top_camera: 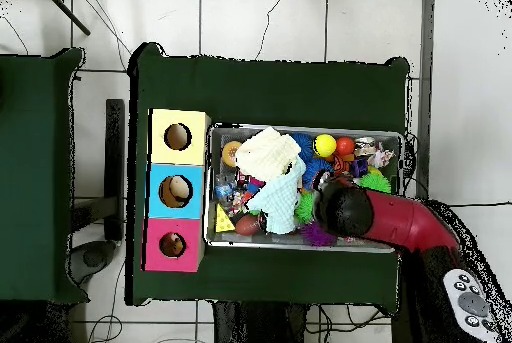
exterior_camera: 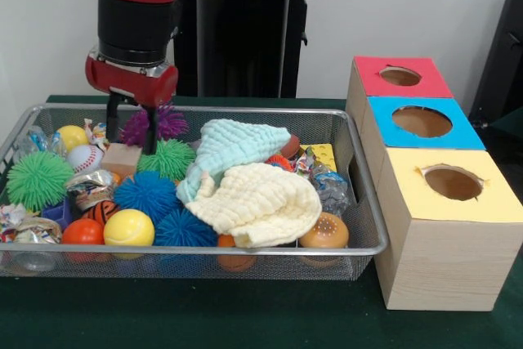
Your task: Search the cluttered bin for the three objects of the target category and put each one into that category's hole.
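Searching the bin [exterior_camera: 359,202], we hold the gripper [exterior_camera: 131,124], fingers spread and empty, above a wooden block [exterior_camera: 121,158] beside the green spiky ball [exterior_camera: 166,158]. Target category seems unclear; next comes lowering squarely onto one object.

A dark green cloth [exterior_camera: 245,316] covers the table. Behind it stands a plain white wall [exterior_camera: 392,6]. From overhead, the floor [top_camera: 260,19] is pale tile with dark grout lines, thin cables [top_camera: 270,14] trail across it, and a second green-covered table [top_camera: 35,169] stands apart alongside.
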You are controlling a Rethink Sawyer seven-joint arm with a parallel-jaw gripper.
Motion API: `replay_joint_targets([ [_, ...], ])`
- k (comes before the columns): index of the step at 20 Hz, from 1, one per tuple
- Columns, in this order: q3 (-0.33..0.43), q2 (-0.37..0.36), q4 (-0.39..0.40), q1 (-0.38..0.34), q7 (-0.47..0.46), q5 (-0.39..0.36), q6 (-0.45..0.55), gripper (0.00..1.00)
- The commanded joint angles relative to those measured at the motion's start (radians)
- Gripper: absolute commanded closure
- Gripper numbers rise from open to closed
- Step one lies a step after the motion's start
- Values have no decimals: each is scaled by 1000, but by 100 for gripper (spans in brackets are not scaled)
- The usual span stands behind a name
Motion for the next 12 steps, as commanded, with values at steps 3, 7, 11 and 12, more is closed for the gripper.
replay_joint_targets([
  [3, 150, 35, -46, -93, -114, -73, -3, 0],
  [7, 182, 46, -56, -128, -126, -91, 10, 0],
  [11, 186, 51, -60, -137, -120, -108, 7, 0],
  [12, 188, 52, -61, -138, -117, -111, 8, 0],
])
